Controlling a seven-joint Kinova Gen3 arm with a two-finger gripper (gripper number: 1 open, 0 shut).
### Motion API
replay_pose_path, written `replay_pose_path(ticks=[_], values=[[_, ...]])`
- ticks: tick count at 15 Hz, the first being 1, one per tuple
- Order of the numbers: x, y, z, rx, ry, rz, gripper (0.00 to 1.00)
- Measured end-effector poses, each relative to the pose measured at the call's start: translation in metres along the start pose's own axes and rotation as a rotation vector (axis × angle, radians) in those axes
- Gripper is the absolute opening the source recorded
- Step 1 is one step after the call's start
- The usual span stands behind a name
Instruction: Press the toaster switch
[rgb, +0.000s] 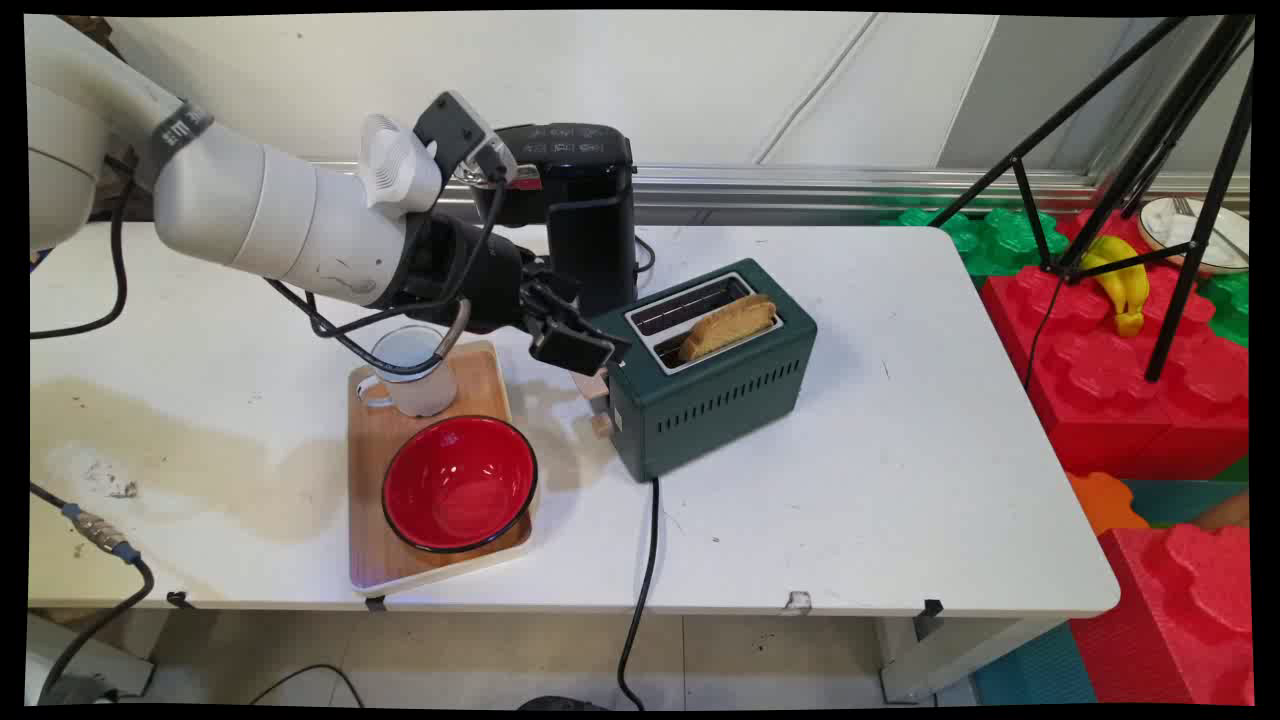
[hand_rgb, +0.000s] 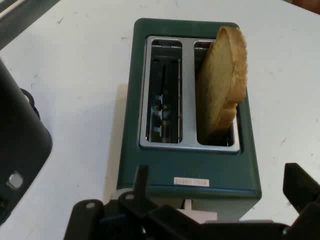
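We note the gripper (rgb: 588, 358), fingers apart, at the lever (rgb: 600, 425) end of the toaster (rgb: 720, 400); one bread slice (rgb: 728, 327) stands in the right-hand slot

The arm (rgb: 270, 215) is built of thick, rounded white links, and a dark grey band with pale lettering is wrapped around one of them. A ribbed white piece and a black camera block (rgb: 455, 130) are mounted near the wrist. Black cables (rgb: 350, 335) are looped beneath it. The gripper (rgb: 575, 350) is made of black angular linkage.
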Motion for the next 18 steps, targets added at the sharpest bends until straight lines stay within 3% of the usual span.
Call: replay_pose_path(ticks=[3,4,18], values=[[-0.005,-0.003,0.004,-0.014,-0.018,0.006,1.0],[-0.006,-0.004,0.004,-0.017,-0.022,0.008,0.0],[-0.02,-0.012,0.018,-0.026,-0.074,0.018,0.0]])
